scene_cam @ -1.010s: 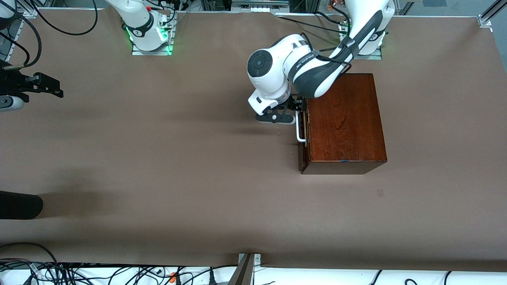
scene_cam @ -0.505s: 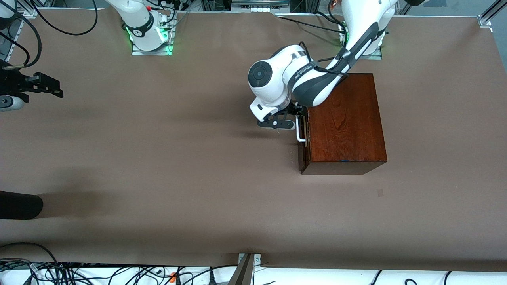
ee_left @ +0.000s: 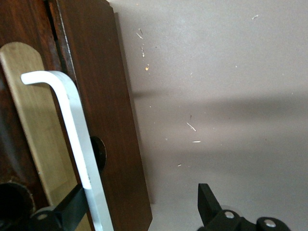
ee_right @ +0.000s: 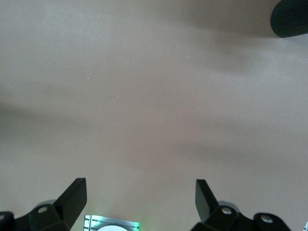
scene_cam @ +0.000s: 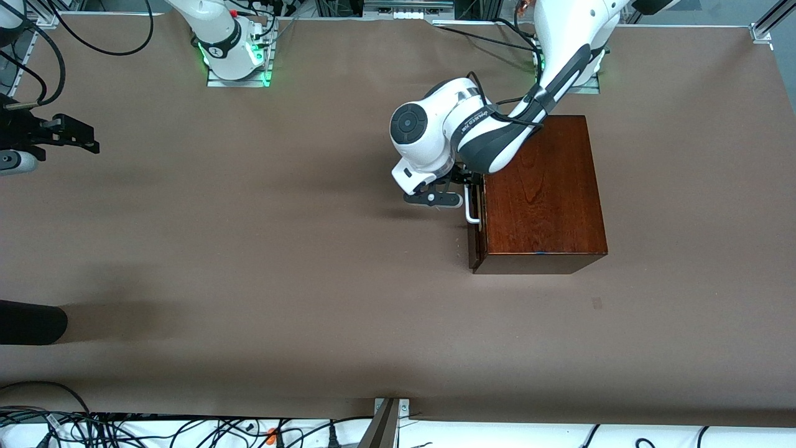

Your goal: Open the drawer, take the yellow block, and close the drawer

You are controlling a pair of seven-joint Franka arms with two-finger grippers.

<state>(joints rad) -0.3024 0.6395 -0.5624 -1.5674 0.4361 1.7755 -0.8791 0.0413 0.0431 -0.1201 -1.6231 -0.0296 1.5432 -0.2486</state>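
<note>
The left claw point(scene_cam: 471, 186) moves closer to the white handle point(scene_cam: 471, 208) on the drawer point(scene_cam: 476, 214). Now its open fingers point(ee_left: 72, 211) sit around the handle. The arm's elbow swings up higher.

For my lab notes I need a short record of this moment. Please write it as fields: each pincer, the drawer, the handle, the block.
left pincer: open, at the drawer handle, one finger against the bar, the other clear of the drawer front
right pincer: open, waits over bare table at the right arm's end
drawer: closed or nearly closed in the wooden box
handle: white bar, not yet clamped
yellow block: not visible
</note>
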